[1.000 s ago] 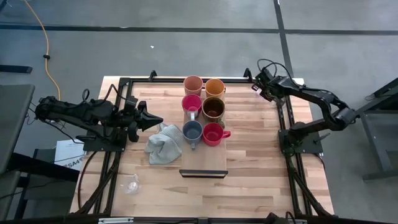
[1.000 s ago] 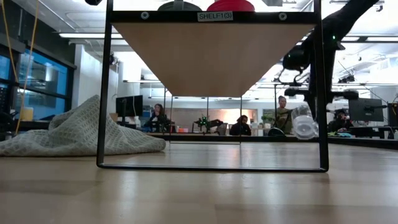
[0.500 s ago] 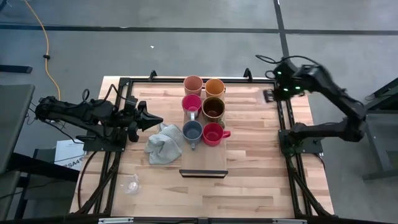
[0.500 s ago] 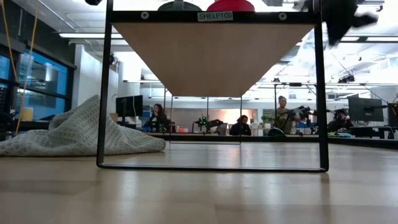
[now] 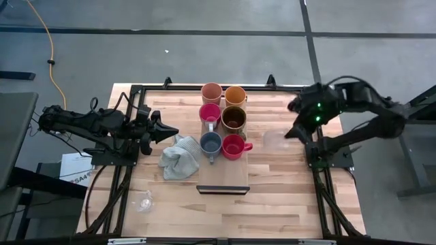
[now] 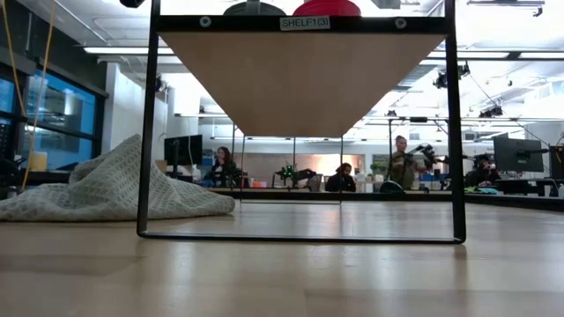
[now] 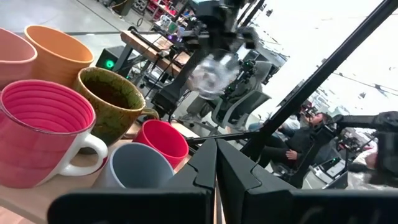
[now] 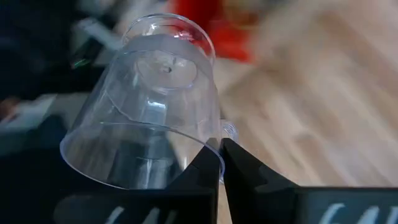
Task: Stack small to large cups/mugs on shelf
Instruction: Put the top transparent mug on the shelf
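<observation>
Crumpled grey cloth (image 5: pixel 180 157) on the wooden tabletop (image 5: pixel 286 197)

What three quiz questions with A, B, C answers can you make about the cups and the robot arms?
1. Where does the grey cloth lie?
A. On the shelf
B. On the table, left of the shelf
C. On the floor

2. How many coloured cups stand on the shelf?
A. Three
B. Six
C. Nine

3. What does the right gripper hold?
A. A clear glass cup
B. The red cup
C. Nothing

Answers: 1 B, the high view shows the cloth beside the shelf's left edge. 2 B, they stand in three rows of two. 3 A, the right wrist view shows its fingers shut on the glass rim.
</observation>
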